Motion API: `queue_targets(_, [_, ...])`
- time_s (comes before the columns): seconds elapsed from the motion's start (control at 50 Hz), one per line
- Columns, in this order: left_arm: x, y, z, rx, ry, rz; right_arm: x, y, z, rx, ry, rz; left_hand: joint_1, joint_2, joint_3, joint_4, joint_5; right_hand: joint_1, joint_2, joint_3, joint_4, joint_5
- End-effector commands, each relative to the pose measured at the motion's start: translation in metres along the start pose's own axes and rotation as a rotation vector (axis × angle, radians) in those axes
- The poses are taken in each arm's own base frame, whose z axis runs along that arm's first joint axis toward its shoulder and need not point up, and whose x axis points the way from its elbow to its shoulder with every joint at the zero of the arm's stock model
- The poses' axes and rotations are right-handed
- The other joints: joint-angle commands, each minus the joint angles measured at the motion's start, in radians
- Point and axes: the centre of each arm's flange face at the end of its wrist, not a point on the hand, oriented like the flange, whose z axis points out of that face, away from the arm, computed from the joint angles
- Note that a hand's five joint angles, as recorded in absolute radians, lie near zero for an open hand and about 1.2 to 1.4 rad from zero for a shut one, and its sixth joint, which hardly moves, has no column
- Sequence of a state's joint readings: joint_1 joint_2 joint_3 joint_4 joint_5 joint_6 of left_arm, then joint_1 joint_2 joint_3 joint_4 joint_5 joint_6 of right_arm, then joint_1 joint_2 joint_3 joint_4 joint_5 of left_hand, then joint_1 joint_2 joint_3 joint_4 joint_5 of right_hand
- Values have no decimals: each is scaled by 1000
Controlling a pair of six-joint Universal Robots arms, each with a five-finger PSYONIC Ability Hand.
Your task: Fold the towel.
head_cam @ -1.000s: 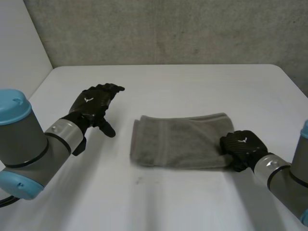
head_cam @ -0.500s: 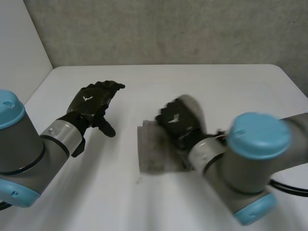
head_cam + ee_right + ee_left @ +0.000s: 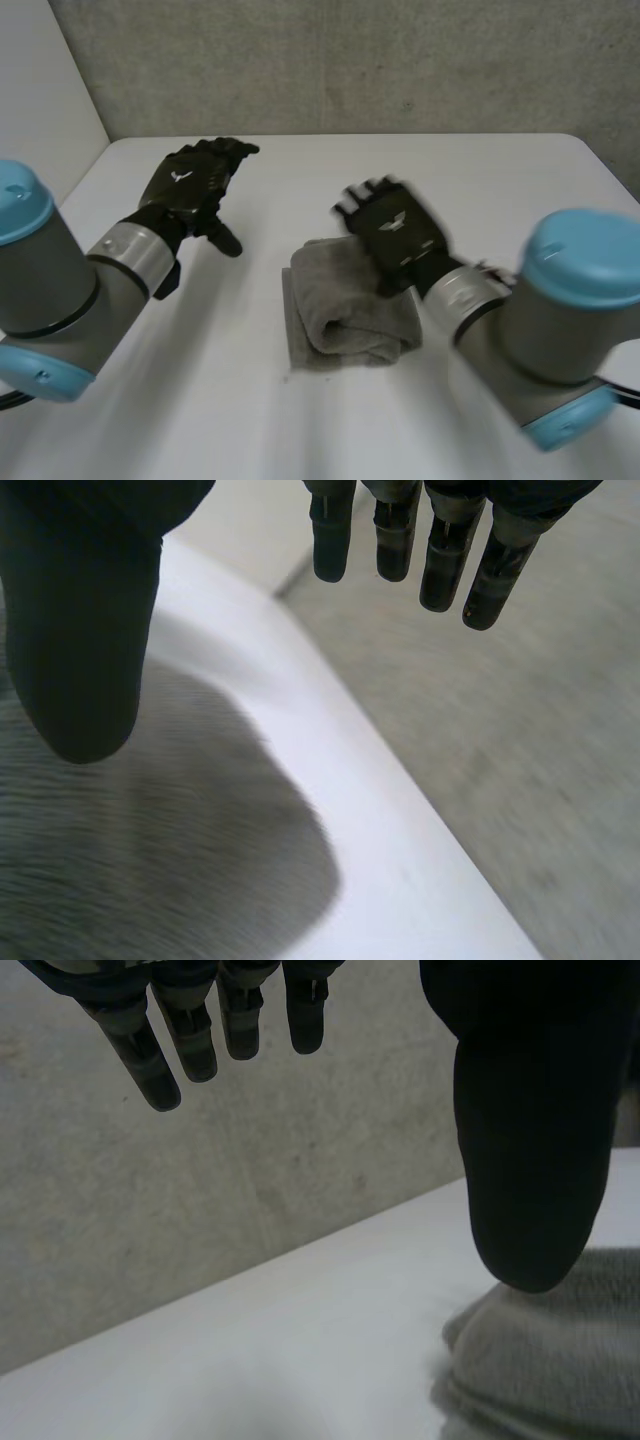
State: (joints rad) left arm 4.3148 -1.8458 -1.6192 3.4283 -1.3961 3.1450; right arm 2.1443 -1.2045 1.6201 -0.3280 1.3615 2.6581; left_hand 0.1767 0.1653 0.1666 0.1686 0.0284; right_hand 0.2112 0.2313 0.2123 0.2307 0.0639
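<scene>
Nearest the camera, the right arm [image 3: 520,340] stretched in at the towel's right side. The towel [image 3: 345,315] lay mid-table, doubled over into a thick, lumpy pad. Its upper layer was rolled and puffy, not flat, w/ a strip of the lower layer showing along its left edge. Just over the towel's far edge hovered the right hand [image 3: 392,232], fingers [image 3: 440,570] straight and spread, thumb [image 3: 80,630] apart, nothing in its grasp. Its wrist view had cloth below the thumb, but I couldn't tell if they touched. Well left of the towel and a bit beyond it hung the left hand [image 3: 192,195], above the table [image 3: 500,180], likewise wide open and empty. Beyond the towel, bare tabletop ran to a grey wall [image 3: 350,60].

Risks, as I judge them: the fold looked loose, so the top layer could spring or slide back w/o a press to set it. If another fold is due, a grab at the bulged edge might catch only one layer & drag the pad askew — the layers were out of line along the left side. The left hand sat too far from the towel to pin it.
</scene>
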Motion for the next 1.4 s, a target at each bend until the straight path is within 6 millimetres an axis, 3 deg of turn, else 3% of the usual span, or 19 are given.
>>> queue_targets(0.02, [43,-1,17,19,93,-58,71,15,-14,-88,131,439,22,34,32,30,-4,-37,-57,-38,-56,-64])
queue_targets(0.12, [68,18,24,-45,114,-90,81,21,-18,-135,75,574,34,45,44,42,8,-37,-57,-38,-56,-64])
queue_targets(0.16, [80,41,26,-126,115,-89,78,23,-16,-142,36,598,34,45,44,42,8,-37,-57,-38,-56,-64])
queue_targets(0.32, [76,97,26,-289,10,-43,69,56,1,-244,8,640,34,45,44,42,8,-37,-57,-38,-56,-64])
queue_targets(0.6, [66,116,7,-391,0,134,17,81,23,-353,-127,448,16,28,26,24,-10,-37,-57,-38,-56,-64])
queue_targets(0.72, [70,88,5,-320,9,131,24,67,30,-348,-30,248,16,28,26,24,-10,-37,-57,-38,-56,-64])
queue_targets(0.76, [71,76,5,-288,8,127,46,33,29,-269,46,197,13,25,23,21,-13,-37,-57,-38,-56,-64])
queue_targets(0.78, [72,59,4,-244,6,124,46,33,28,-268,47,197,13,25,23,21,-13,-37,-57,-38,-56,-64])
queue_targets(0.8, [71,38,3,-188,2,121,59,13,25,-215,88,184,13,25,23,21,-13,-37,-57,-38,-56,-64])
queue_targets(0.82, [71,38,3,-187,2,121,60,13,25,-215,88,184,13,25,23,21,-13,-37,-57,-38,-56,-64])
queue_targets(0.86, [66,-8,0,-63,-14,113,80,-29,16,-100,154,159,13,25,23,21,-13,-37,-57,-38,-56,-64])
queue_targets(0.88, [66,-8,0,-63,-14,113,80,-29,16,-99,154,159,13,25,23,21,-13,-37,-57,-38,-56,-64])
queue_targets(0.9, [63,-32,-4,4,-26,109,93,-48,10,-46,202,157,16,28,26,24,-10,-37,-57,-38,-56,-64])
queue_targets(0.92, [57,-59,-8,73,-45,103,107,-63,5,-6,259,163,25,36,35,33,-1,-37,-57,-38,-56,-64])
queue_targets(0.94, [56,-59,-8,74,-45,102,107,-63,4,-6,259,163,25,36,35,33,-1,-37,-57,-38,-56,-64])
queue_targets(0.96, [42,-82,-11,128,-88,100,124,-73,-2,18,327,176,34,45,44,42,8,-37,-57,-38,-56,-64])
queue_targets(1.08, [-13,-136,-36,138,-249,101,170,-89,-28,44,515,187,87,98,97,95,60,-37,-57,-38,-56,-64])
queue_targets(1.16, [-25,-138,-45,65,-279,82,169,-90,-34,10,506,193,66,78,76,74,40,-37,-57,-38,-56,-64])
queue_targets(1.4, [-19,-117,-49,12,-229,37,165,-86,-37,-40,481,207,7,19,18,16,-19,-37,-57,-38,-56,-64])
